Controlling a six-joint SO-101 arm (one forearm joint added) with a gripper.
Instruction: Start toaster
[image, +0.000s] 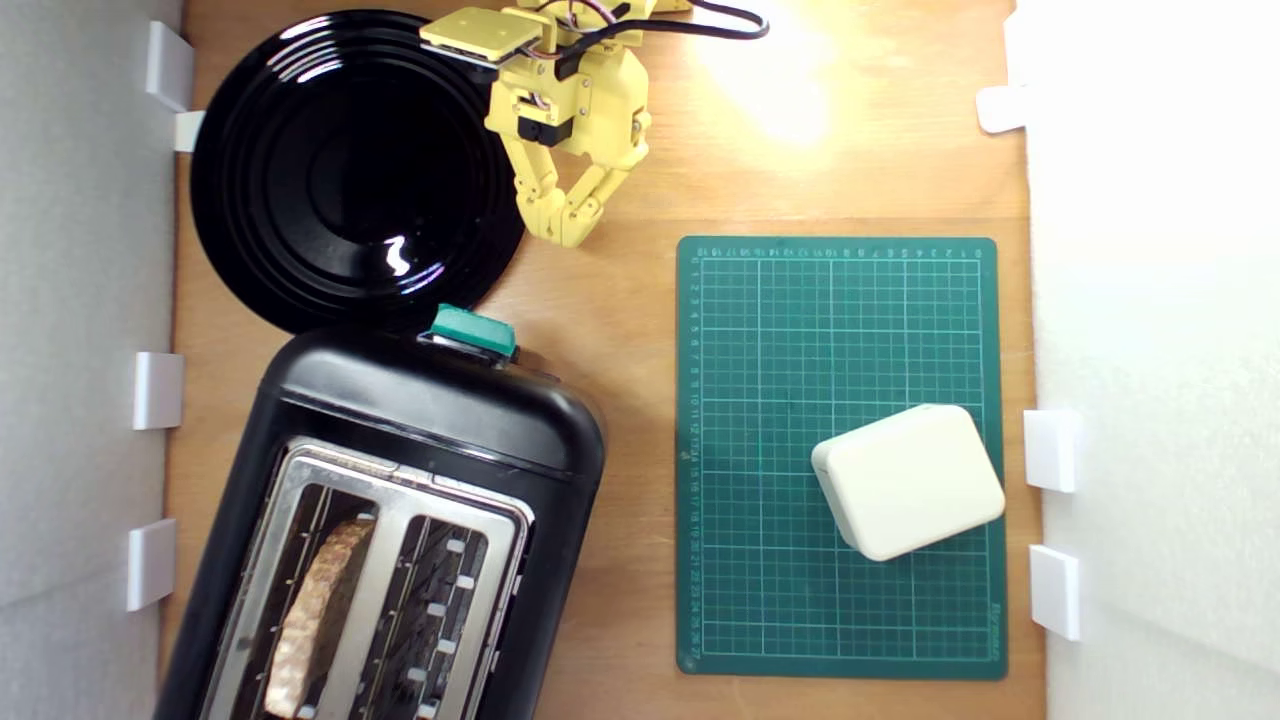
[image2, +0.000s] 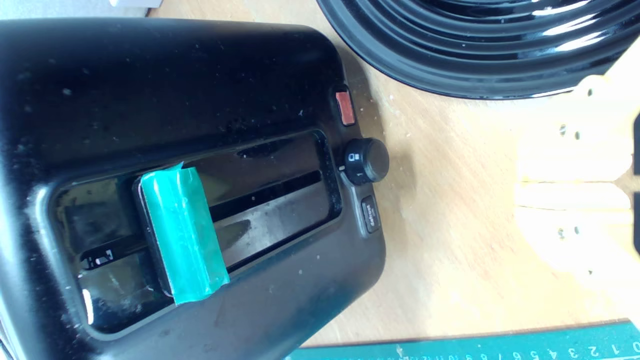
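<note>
**Yellow hand closed above the lever, toaster untouched**

Pressed together at the fingertips, gripping nothing: yellow hand, hanging over bare wooden surface just beside the black plate. Apart from the toaster, lying at the lower part of the exterior view's left, one slice of bread in a slot. Green-taped lever near the top end of its track, facing the hand. Off to the exterior view's right, a green cutting mat carrying a white box.
</note>
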